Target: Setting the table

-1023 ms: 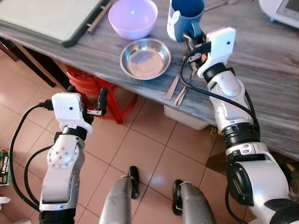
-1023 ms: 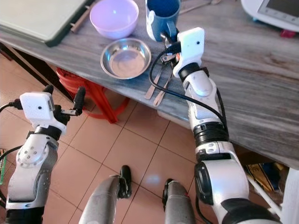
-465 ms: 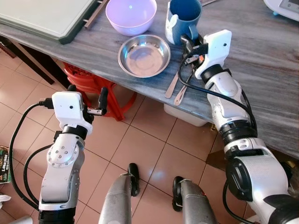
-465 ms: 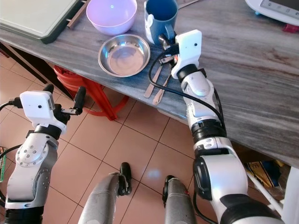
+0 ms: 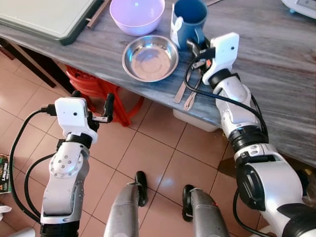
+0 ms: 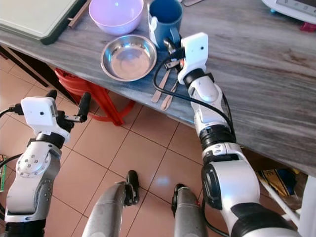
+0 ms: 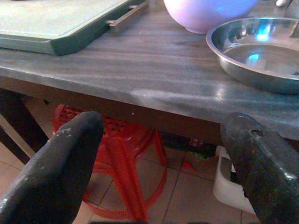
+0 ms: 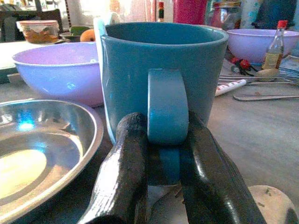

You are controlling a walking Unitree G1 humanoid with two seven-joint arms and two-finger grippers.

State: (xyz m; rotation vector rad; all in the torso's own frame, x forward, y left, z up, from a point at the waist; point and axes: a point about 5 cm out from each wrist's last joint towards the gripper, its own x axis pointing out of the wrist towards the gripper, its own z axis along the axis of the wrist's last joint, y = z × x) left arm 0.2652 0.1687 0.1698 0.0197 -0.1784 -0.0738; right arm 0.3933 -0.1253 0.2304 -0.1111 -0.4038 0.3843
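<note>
Grey table (image 5: pixel 276 64) holds mug (image 5: pixel 190 19) beside steel dish (image 5: pixel 150 57); right gripper (image 8: pixel 161 186) pinches the mug's handle (image 8: pixel 167 105), left gripper (image 7: pixel 159 163) idles agape and empty, so letting go likely comes next.

I see the grey wood-grain table (image 5: pixel 276 74) carrying a blue mug (image 5: pixel 189 19) just ahead of my right fingers (image 8: pixel 126 177), a steel dish (image 5: pixel 150 58), purple bowl (image 5: pixel 137 15), spoons (image 5: pixel 186 91) beneath them.
</note>
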